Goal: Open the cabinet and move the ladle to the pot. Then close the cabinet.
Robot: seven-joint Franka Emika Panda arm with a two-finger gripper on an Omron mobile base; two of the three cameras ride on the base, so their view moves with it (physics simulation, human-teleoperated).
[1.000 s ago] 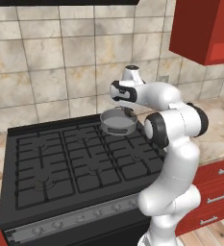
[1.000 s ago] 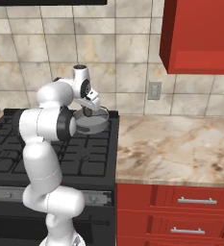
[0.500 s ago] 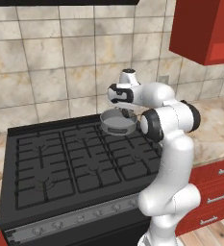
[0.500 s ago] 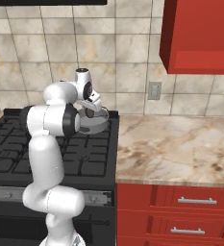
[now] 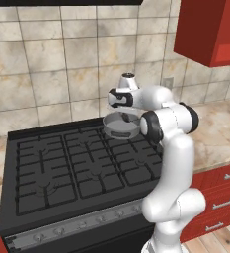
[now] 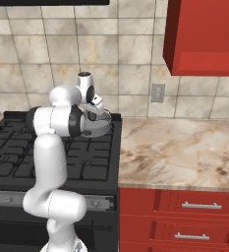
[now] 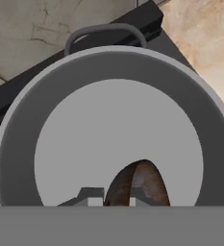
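Your arm bends at the elbow and reaches back over the far right corner of the black stove (image 5: pixel 77 168). Its hand points down, so the gripper (image 5: pixel 122 117) hangs right above the pot (image 5: pixel 121 127).

The pot sits on the back right burner, close to the tiled wall. From the right base view you see it (image 6: pixel 100 127) peeking out behind the arm's dark elbow joint.

From the hand view you look straight down into the pot (image 7: pixel 17 144). Its round floor is flat and grey, and one thin loop handle sticks out at the top of that view.

The ladle (image 7: pixel 138 185) is the small brown thing right at the finger tips. Its rounded end points away from the hand, toward the pot's floor, so its long side runs along the gripper. The fingers are closed tight on it.

The red cabinet (image 6: pixel 204 34) hangs on the wall, well off to the right above the stone counter (image 6: pixel 185 152).
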